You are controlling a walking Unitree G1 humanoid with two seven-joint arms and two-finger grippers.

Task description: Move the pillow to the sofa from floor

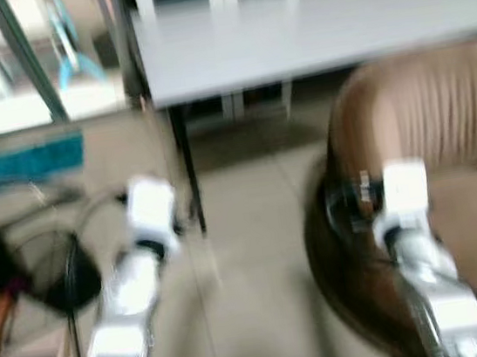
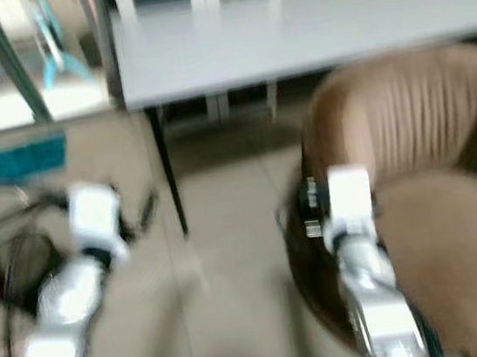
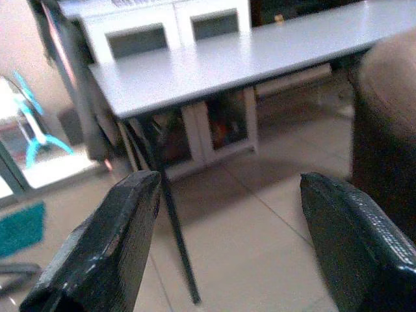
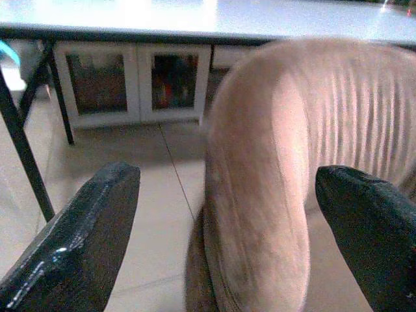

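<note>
Both jaws spread, empty — tan sofa [image 4: 273, 188] edge right, table [image 1: 315, 27] leg left, floor [image 1: 256, 246] between.

The sofa [image 1: 428, 118] is a tan, rounded seat with a curved, ribbed back and a darker brown base, standing on the tiled floor [image 1: 245, 230] just before the grey table [image 1: 307, 29]. Head views are blurred.

Both silver arms reach forward and low, side by side. The left claw [image 3: 221, 240] holds its two black fingers [image 3: 104, 247] wide apart, gripping nothing. The right claw [image 4: 227, 240] is likewise spread and empty.
</note>
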